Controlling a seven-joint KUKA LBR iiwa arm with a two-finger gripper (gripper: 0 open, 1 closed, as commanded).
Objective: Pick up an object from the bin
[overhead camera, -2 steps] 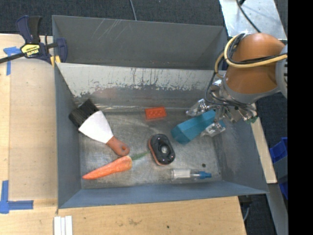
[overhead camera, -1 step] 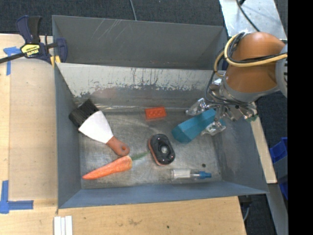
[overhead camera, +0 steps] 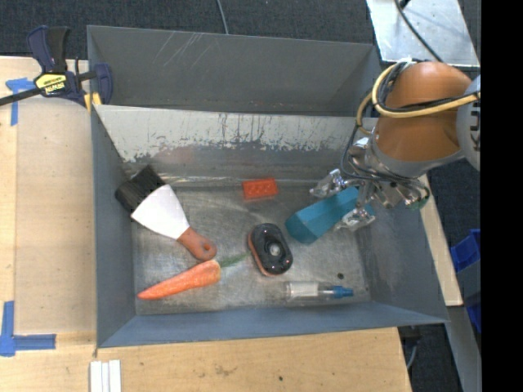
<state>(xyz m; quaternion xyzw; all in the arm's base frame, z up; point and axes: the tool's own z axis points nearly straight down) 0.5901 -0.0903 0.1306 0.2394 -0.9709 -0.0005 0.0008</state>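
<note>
Blue block [overhead camera: 313, 224] at the right of the bin [overhead camera: 237, 80] lies tilted because our jaws clamp only its right end, probably to lift it clear.

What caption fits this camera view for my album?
Robot jaws grip a blue block at the right of the grey bin.

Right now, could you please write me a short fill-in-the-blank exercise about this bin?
The hand has the blue block between its ___.
The oval thing just left of the block is mostly ___.
The long orange vegetable is a ___.
Missing words: fingers, black, carrot.
</note>
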